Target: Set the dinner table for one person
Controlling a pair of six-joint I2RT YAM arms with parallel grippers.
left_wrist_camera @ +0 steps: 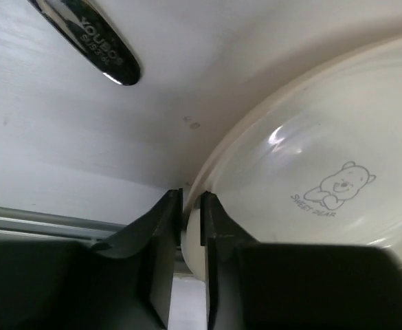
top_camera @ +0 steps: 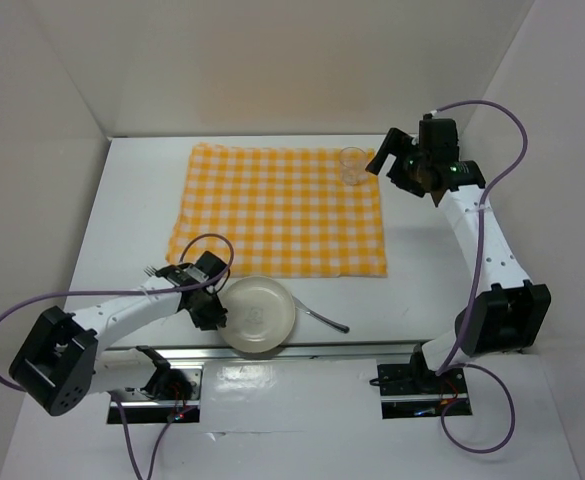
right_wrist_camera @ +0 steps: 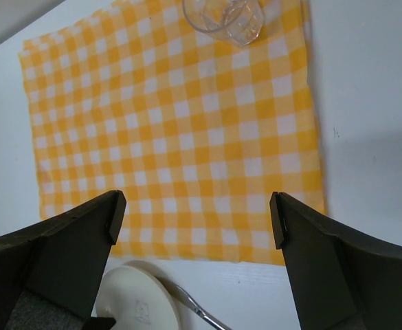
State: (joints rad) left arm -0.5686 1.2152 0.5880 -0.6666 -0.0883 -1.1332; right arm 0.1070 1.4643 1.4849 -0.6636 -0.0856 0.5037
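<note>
white dinner table, plate at the near edge, checked cloth straight beyond it. left gripper is pinching the plate's rim, way closer than the right gripper, spread wide over by the glass.

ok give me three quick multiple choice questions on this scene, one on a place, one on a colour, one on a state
1. Where is the glass?
A on the plate
B on the checked cloth's far right corner
C off the cloth entirely

2. What colours is the cloth?
A red and white
B yellow and white
C blue and white

3. The left claw is
A wide open over the cloth
B holding the glass
C closed on the plate's rim

Answers: B, the top view shows the glass on that corner; B, its squares are yellow and white; C, the left wrist view shows the rim pinched between its jaws.
</note>
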